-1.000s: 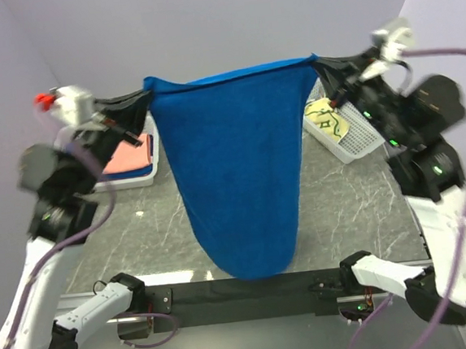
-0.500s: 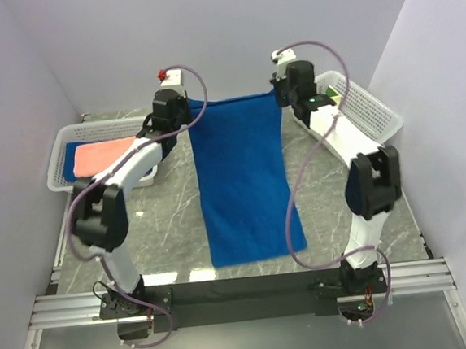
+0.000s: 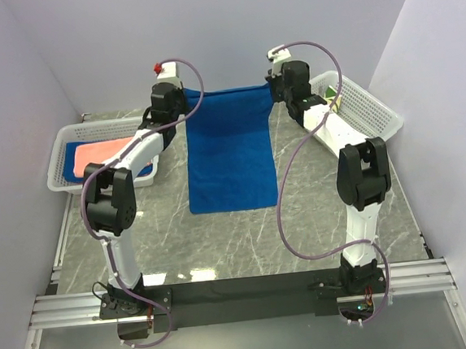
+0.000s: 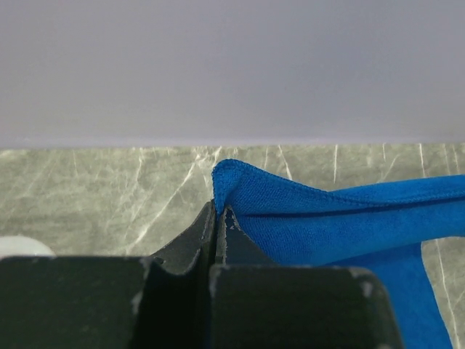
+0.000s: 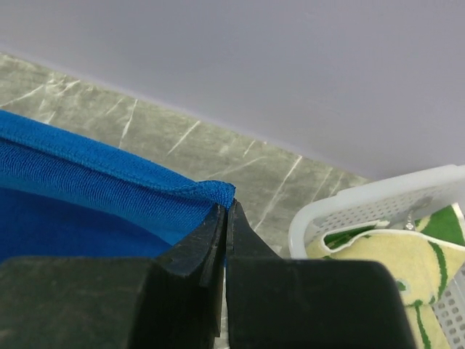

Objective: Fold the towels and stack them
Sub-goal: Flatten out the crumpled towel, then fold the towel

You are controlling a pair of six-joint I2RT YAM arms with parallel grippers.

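We judged the blue towel [image 3: 230, 154] limp and light; left gripper [image 4: 216, 217] and right gripper [image 5: 226, 212] pinched its far corners.

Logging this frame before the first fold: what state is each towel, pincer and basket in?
blue towel: unfolded, only its near part on the table, far corners pinched and held up.
left pincer: shut on its far-left corner.
right pincer: shut on its far-right corner.
pink towel: folded, lying in the left basket.
yellow towel: lying in the right basket, fold unclear.
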